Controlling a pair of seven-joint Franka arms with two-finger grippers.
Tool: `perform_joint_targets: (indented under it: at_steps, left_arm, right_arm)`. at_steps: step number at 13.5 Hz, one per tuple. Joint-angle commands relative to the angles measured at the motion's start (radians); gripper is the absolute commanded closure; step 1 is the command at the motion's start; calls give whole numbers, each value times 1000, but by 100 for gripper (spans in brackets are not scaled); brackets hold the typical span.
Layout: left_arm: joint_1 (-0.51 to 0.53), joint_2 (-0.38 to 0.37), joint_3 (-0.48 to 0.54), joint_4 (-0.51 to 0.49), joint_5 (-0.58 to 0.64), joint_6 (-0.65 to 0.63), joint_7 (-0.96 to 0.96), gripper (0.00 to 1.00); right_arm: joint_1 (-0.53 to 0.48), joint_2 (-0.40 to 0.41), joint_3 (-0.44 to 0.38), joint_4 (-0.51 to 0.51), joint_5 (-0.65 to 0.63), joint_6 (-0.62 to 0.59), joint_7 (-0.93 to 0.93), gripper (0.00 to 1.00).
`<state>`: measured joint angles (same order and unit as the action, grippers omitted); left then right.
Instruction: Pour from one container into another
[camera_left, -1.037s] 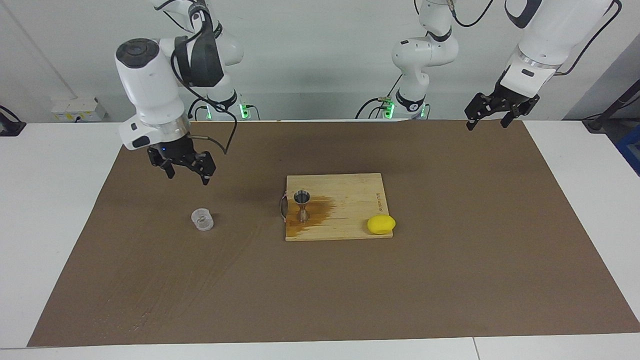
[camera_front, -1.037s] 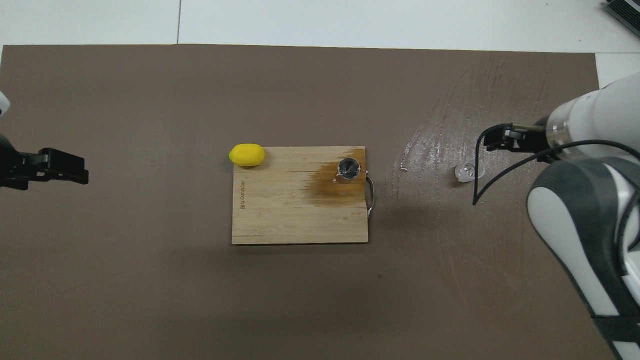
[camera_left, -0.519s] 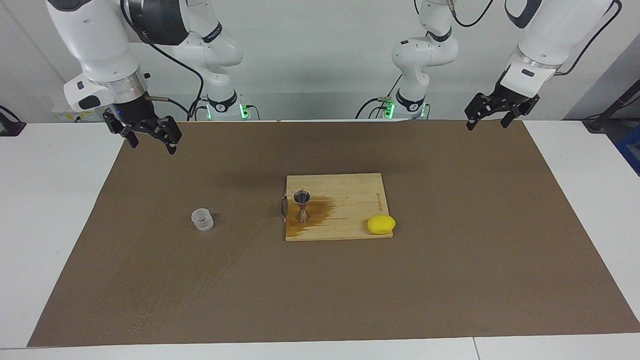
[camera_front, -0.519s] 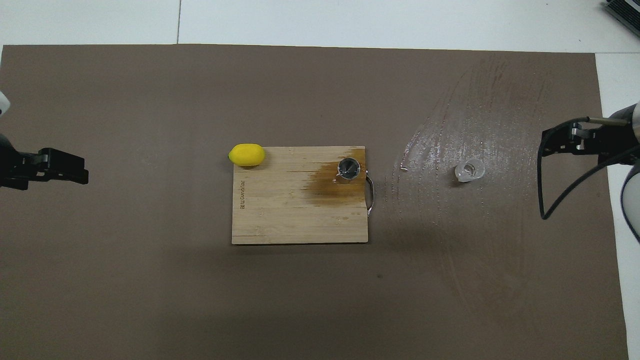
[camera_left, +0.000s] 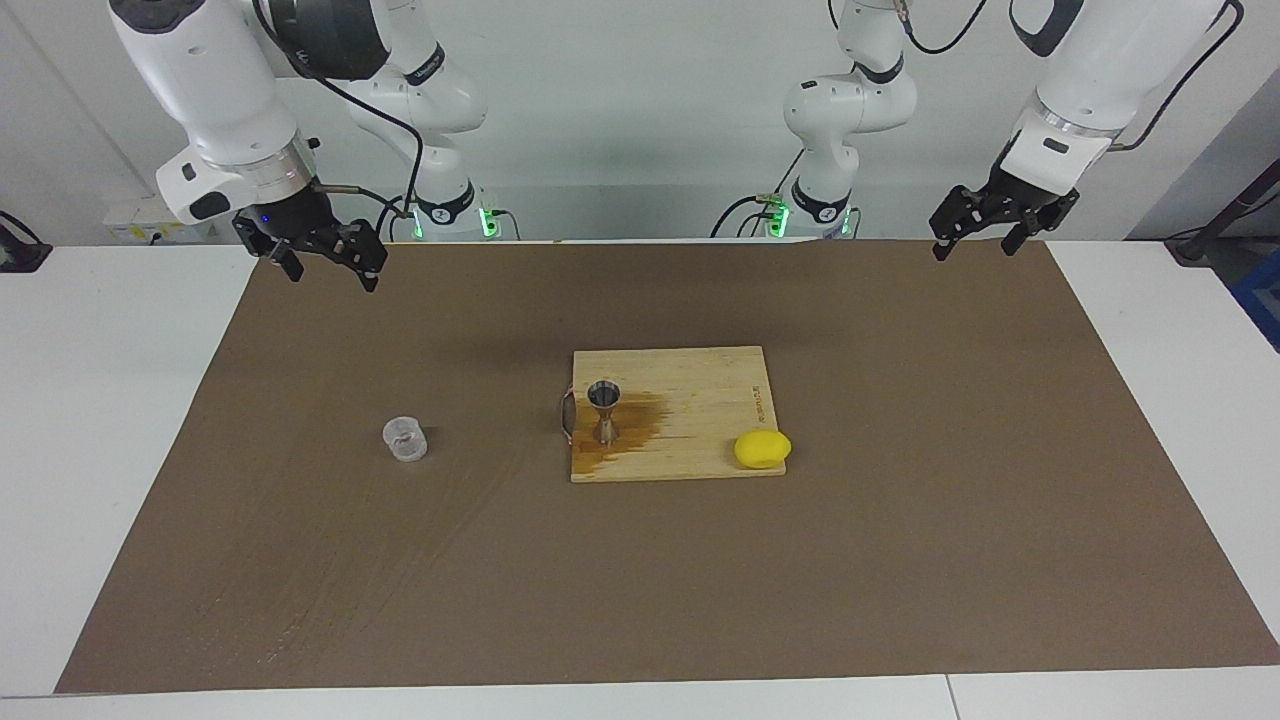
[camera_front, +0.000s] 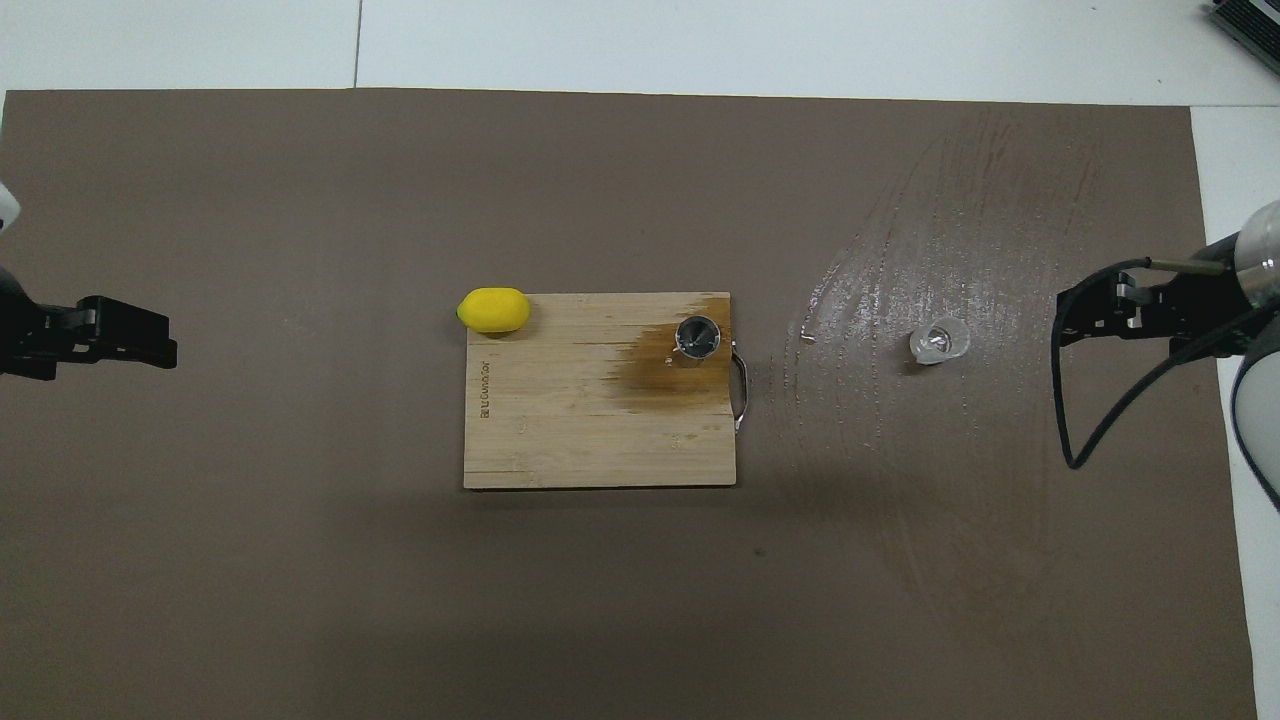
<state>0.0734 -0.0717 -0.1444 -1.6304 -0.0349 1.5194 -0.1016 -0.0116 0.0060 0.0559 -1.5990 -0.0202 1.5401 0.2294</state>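
The small clear ribbed cup stands upright on the brown mat, toward the right arm's end of the table. The steel hourglass jigger stands upright on the wooden cutting board, at the corner by the board's metal handle. My right gripper hangs open and empty, high over the right arm's end of the mat, well apart from the cup. My left gripper waits open and empty over the mat at the left arm's end.
A yellow lemon lies at the board's corner farthest from the robots, toward the left arm's end. A dark wet stain spreads on the board around the jigger. Wet streaks glisten on the mat around the cup.
My right gripper has risen from high over the mat near the cup and drawn back toward the robots, empty. The cup, the jigger and the left arm have not moved.
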Motion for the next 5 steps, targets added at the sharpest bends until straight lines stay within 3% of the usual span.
perform_joint_targets:
  at_steps: [1, 5]
  left_arm:
    - [11, -34, -3, -39, -14, 19, 5, 0]
    - [11, -34, -3, -39, -14, 19, 5, 0]
  right_arm:
    - [-5, -20, 4, -22, 16, 24, -30, 0]
    - [-5, -20, 5, -25, 16, 41, -27, 0]
